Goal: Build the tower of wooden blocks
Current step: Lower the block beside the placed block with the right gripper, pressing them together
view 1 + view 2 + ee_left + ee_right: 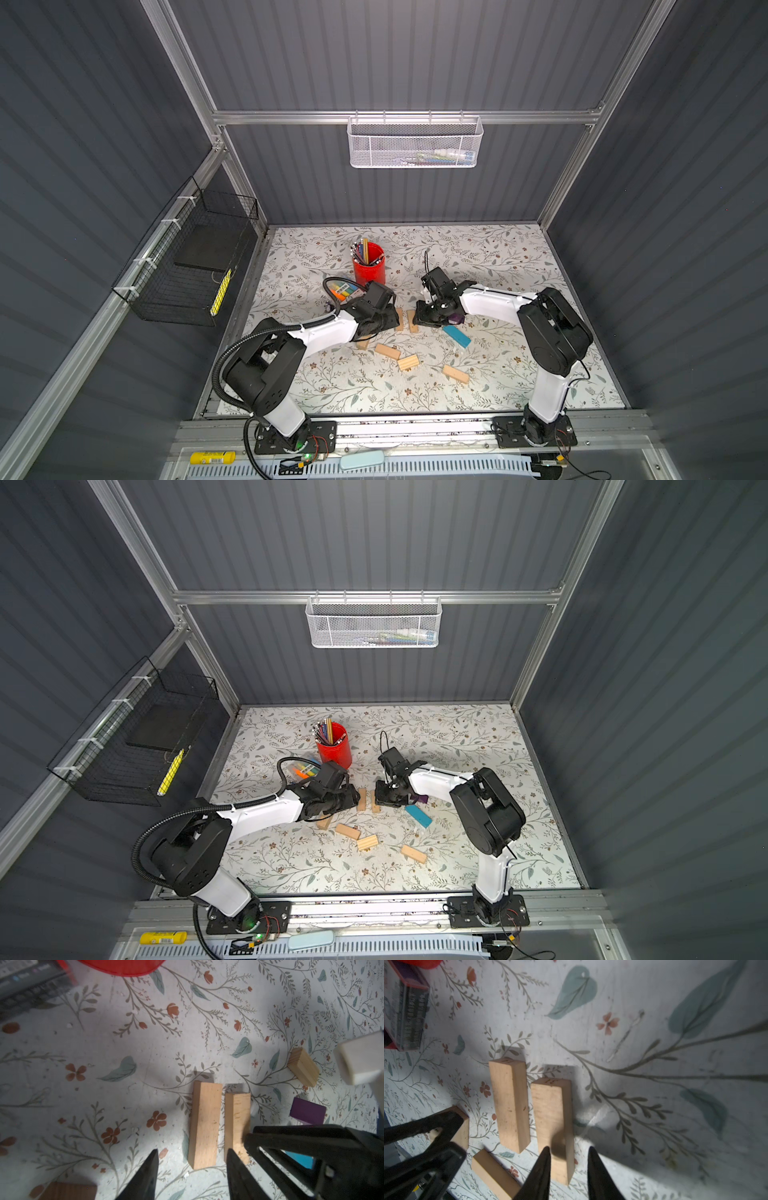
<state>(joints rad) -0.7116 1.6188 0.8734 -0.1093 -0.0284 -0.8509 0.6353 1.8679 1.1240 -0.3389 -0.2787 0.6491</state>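
Observation:
Two tan wood blocks (399, 319) (412, 321) lie flat side by side mid-table. My left gripper (192, 1153) is open, and the near end of the left block (205, 1124) sits between its fingers. My right gripper (569, 1149) is open just over the near end of the other block (552, 1120), one fingertip above its top face. The two grippers face each other across the pair in both top views. A teal block (456, 336) and a purple block (456, 319) lie beside the right gripper. No tower is in view.
Several loose tan blocks (386, 351) (408, 362) (455, 374) lie nearer the front, and one (362, 344) lies under the left wrist. A red pencil cup (369, 266) and a marker pack (345, 289) sit behind the left gripper. Enclosure walls bound the floral mat (519, 257).

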